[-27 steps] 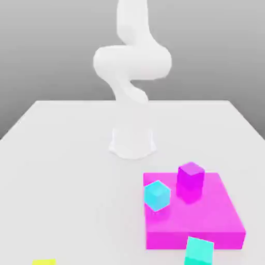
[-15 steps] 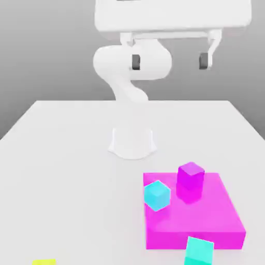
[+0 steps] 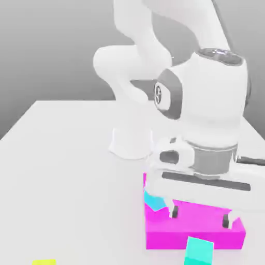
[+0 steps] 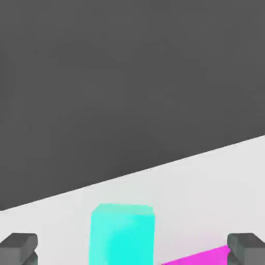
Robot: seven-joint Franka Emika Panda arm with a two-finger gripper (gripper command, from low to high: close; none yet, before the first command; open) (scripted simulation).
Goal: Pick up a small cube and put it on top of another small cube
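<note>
Hovering over the magenta slab (image 3: pixel 191 233), the claw (image 3: pixel 200 216) gapes empty; the teal cube (image 4: pixel 123 234) sits between its fingertips in the hand view, while the yellow cube (image 3: pixel 43 262) lies well apart, cut off.

One robot arm (image 3: pixel 207 103) carries one hand (image 3: pixel 200 216) with two fingers (image 3: pixel 175 211), spread wide apart. On the one white counter (image 3: pixel 62 171) lies one flat magenta slab (image 3: pixel 194 230). Small cubes in sight number three: one teal cube (image 3: pixel 199 251) in front of the slab, one sky-blue cube (image 3: pixel 153 201) partly hidden on the slab, and one yellow cube (image 3: pixel 44 262) at the picture's lower edge.
</note>
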